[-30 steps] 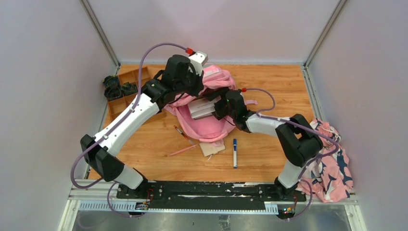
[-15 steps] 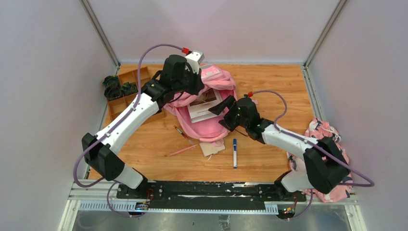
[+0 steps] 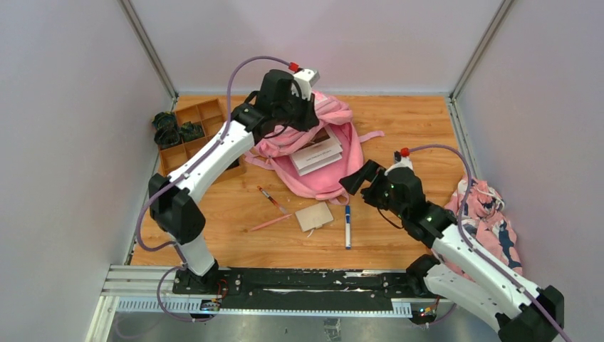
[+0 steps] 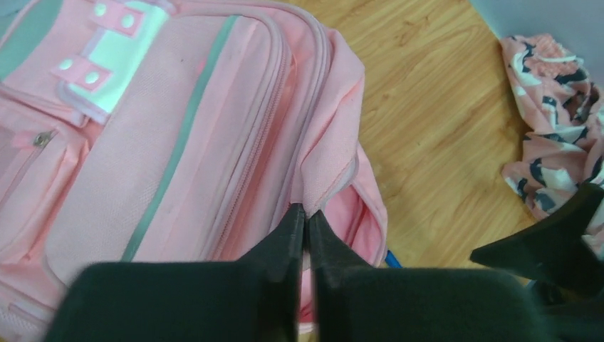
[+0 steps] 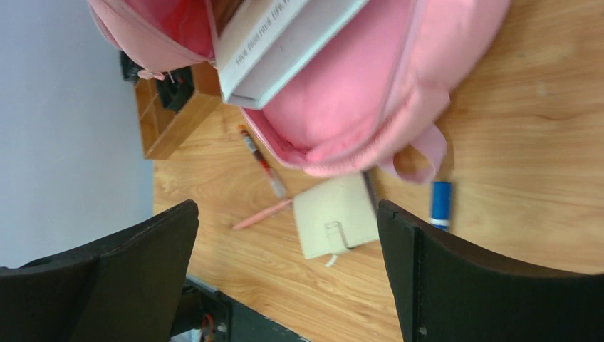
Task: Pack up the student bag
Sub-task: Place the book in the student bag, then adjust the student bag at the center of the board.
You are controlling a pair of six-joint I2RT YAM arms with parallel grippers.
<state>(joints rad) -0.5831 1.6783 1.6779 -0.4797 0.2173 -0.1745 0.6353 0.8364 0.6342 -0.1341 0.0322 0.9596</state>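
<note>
The left gripper (image 4: 305, 212) is clenched on a fold of pink fabric at the zip edge of the student bag (image 4: 178, 142) and holds the front panel raised. The right gripper (image 5: 286, 208) is released, with its jaws spread wide, and hangs over the worktop (image 3: 399, 121) just off the bag's near-right corner.

Writing: the white label patch (image 4: 121, 50) on the front panel shows studs but no legible text. A white book (image 5: 285, 35) lies in the bag's opened mouth. A line of print runs along its edge, too blurred to read.

Change: one second ago the right gripper was open beside the book at the bag's mouth. Half a second ago it stood against the bag's near-right edge. It has since drawn back clear of the bag. The left arm and the bag have shifted to the right, and a pink strap (image 3: 369, 135) now trails out on the bag's right.

Orientation: the bag lies at the far middle of the worktop, long axis running far to near. Its looped end points toward the arm bases, and the raised panel is at the far end.

Near the bag's near edge lie:
- a blue marker (image 3: 347, 226)
- a beige notepad (image 3: 314, 216)
- a pink pen (image 3: 271, 223)
- a red-tipped pen (image 3: 271, 197)

A wooden tray (image 3: 186, 135) stands left of the bag. A floral cloth (image 3: 491, 235) lies well to its right.
</note>
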